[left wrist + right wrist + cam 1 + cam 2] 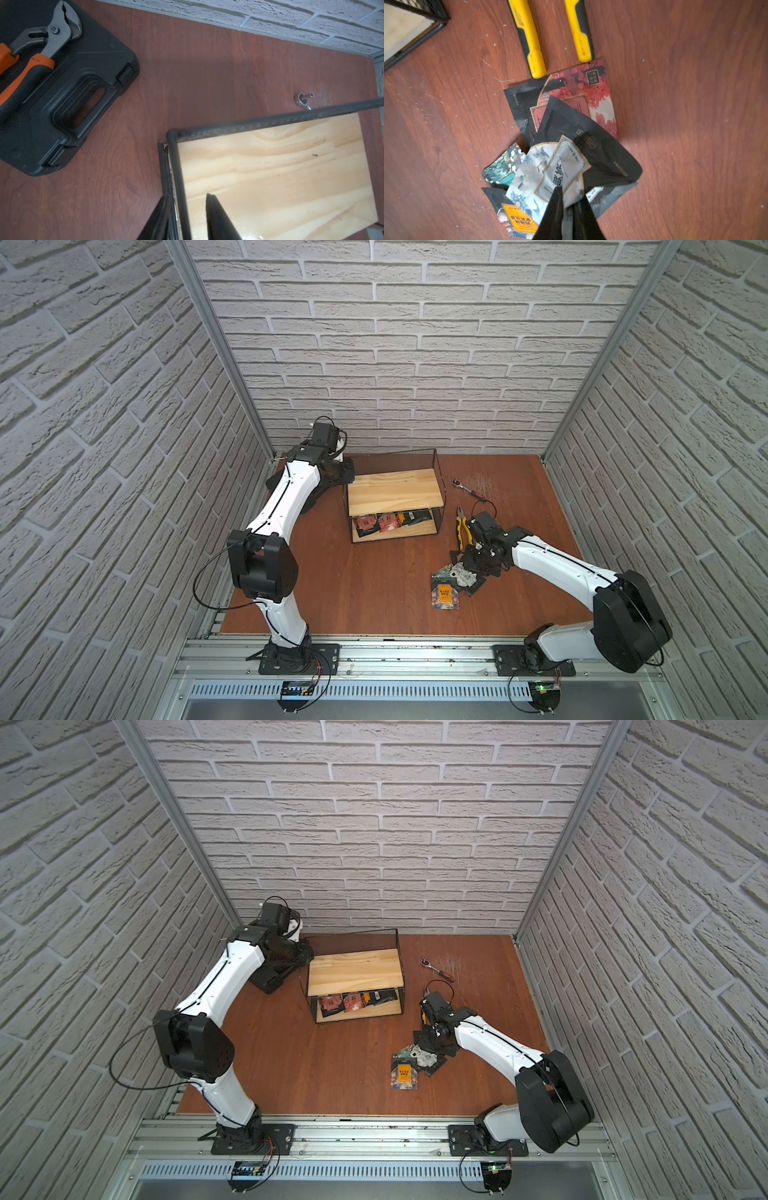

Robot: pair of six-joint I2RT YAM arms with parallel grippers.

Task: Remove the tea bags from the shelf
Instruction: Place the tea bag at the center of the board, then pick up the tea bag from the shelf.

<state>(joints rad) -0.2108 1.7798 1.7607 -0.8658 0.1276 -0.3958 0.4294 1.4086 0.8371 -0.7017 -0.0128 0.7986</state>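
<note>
The shelf (395,489), a two-tier rack of light pine boards in a black wire-mesh frame, stands toward the back of the red-brown wooden table (353,593). Several red and black foil tea bags (386,522) lie on its lower tier. A heap (453,580) of further sachets lies on the table, apart from the shelf and touching the yellow-handled pliers (533,41).

The left gripper (187,196) is open over the shelf's wire side rim near a corner.

The right gripper (571,193) is over the heap. Its jaws stand narrowly apart with the edge of a silver-white sachet (550,172) between them. Whether it is pinched cannot be told.

A black plastic tool case (62,93) lies near the shelf.
</note>
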